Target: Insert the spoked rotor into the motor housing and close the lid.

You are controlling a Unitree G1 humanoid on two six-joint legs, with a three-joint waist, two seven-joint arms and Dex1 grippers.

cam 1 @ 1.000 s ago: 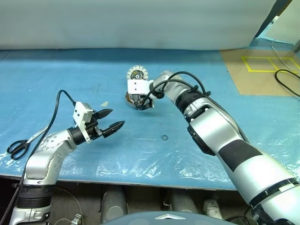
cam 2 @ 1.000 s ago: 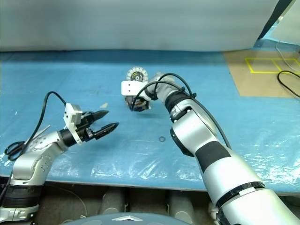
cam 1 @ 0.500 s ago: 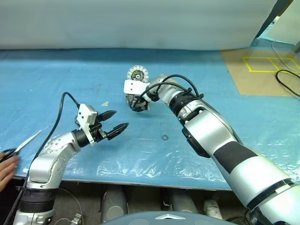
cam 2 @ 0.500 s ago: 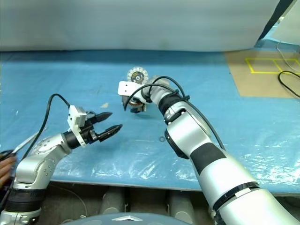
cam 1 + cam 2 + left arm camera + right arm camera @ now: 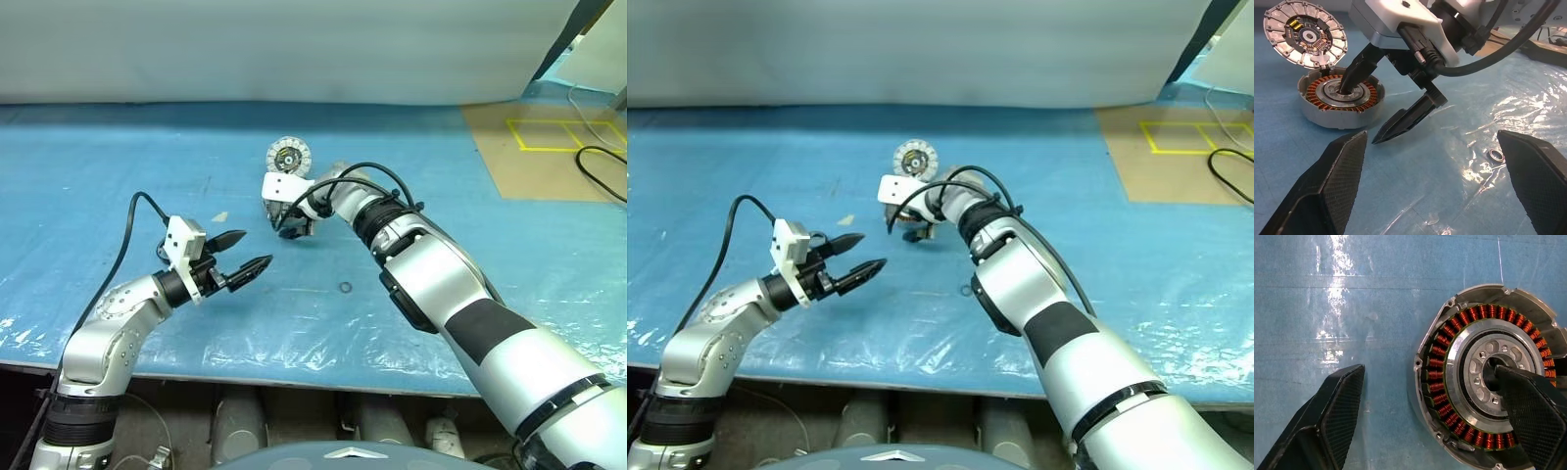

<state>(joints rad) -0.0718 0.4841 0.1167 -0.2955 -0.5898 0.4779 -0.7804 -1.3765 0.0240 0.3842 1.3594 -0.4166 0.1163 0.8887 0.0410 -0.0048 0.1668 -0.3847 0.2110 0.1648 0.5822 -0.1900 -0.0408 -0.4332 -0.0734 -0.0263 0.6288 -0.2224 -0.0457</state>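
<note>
right hand [image 5: 1382, 110] over motor housing [image 5: 1340, 98], lid [image 5: 1305, 33] propped just behind, bare sheet [image 5: 411, 166] all around

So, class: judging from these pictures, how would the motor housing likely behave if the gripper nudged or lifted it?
The motor housing looks like solid metal packed with copper windings, so probably heavy for its size and rigid. It sits flat and squat on the blue plastic sheet, so it would likely slide rather than tip or roll. The right gripper has one finger in its hub, so a sideways pull might drag it.
</note>
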